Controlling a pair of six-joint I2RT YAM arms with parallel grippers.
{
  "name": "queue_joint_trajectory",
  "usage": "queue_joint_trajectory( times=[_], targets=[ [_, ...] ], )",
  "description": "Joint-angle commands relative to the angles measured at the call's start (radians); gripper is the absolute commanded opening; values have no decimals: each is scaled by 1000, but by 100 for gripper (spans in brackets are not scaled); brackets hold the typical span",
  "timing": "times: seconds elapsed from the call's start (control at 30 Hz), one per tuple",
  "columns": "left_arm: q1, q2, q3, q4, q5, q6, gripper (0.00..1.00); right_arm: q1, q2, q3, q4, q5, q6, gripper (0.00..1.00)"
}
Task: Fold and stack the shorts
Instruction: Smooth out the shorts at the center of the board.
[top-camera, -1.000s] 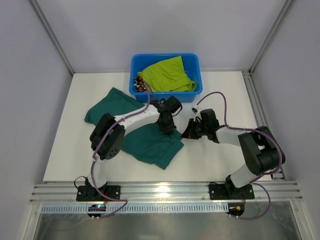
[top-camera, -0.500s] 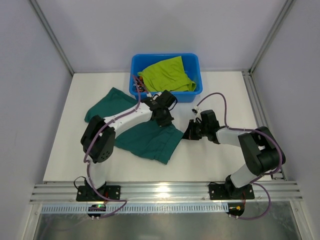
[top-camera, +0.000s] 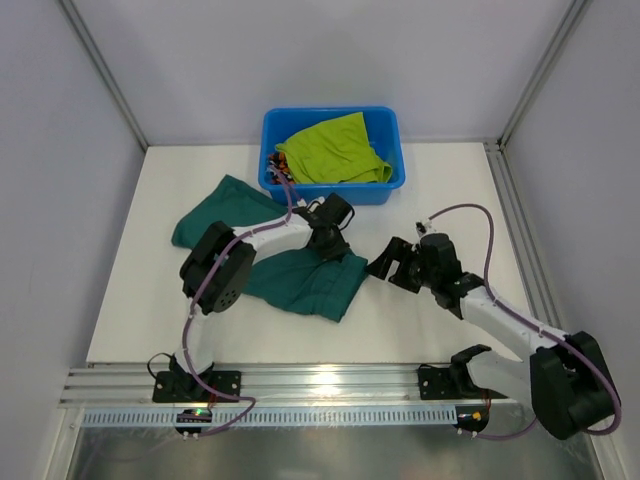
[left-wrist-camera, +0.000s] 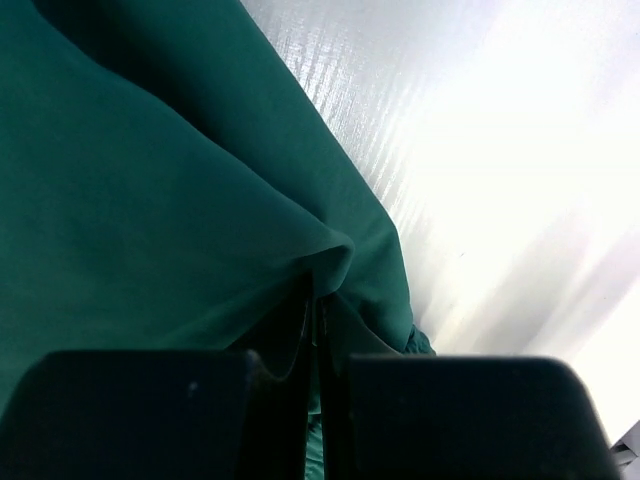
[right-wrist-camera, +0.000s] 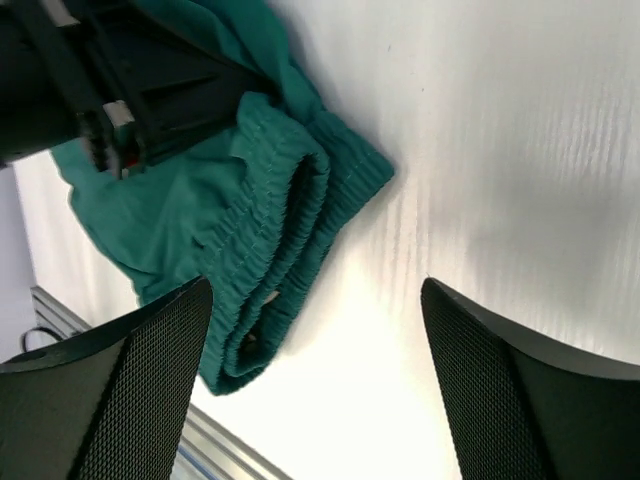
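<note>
Pinching a fold of the dark teal-green shorts (left-wrist-camera: 180, 200) between clenched jaws, the left gripper (left-wrist-camera: 315, 292) sits low over the white table (top-camera: 450, 190), where the garment lies crumpled; beside its waistband the right gripper (right-wrist-camera: 315, 300) stands wide, holding nothing; behind, lime yellow-green shorts (top-camera: 330, 150) and camouflage shorts (top-camera: 277, 166) lie in the blue tub (top-camera: 385, 188).

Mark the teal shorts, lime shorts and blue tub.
teal shorts (top-camera: 300, 282): top view, folded lower-right part on the table.
lime shorts (top-camera: 335, 150): top view, middle of the cloth.
blue tub (top-camera: 372, 193): top view, near front wall.
</note>
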Motion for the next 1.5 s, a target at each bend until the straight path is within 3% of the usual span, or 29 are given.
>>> queue_joint_trajectory(
  times=[0.0,0.2,0.37,0.57,0.7,1.07,1.13,1.33,1.43,1.47],
  targets=[
    [0,3,-33,84,19,-9,0,45,-107,-54,-8,124,231,89],
    [-3,6,-66,120,51,-6,0,188,-102,-126,112,281,431,90],
    [-6,15,-79,135,68,-3,0,318,32,-109,199,407,500,90],
    [-8,-11,-92,107,31,40,0,367,163,-103,276,442,544,87],
    [-10,-1,-78,95,42,49,0,381,188,-122,310,437,575,77],
    [-10,25,-70,109,70,45,0,390,191,-177,362,460,617,26],
    [-10,31,-72,112,76,43,0,390,182,-184,366,474,610,4],
    [-10,32,-70,115,94,65,0,390,119,-163,285,528,529,4],
    [-10,-1,-43,65,116,110,23,390,41,-131,122,560,488,4],
    [-8,-38,-35,13,108,127,36,390,-13,-125,77,568,457,4]
  ],
)
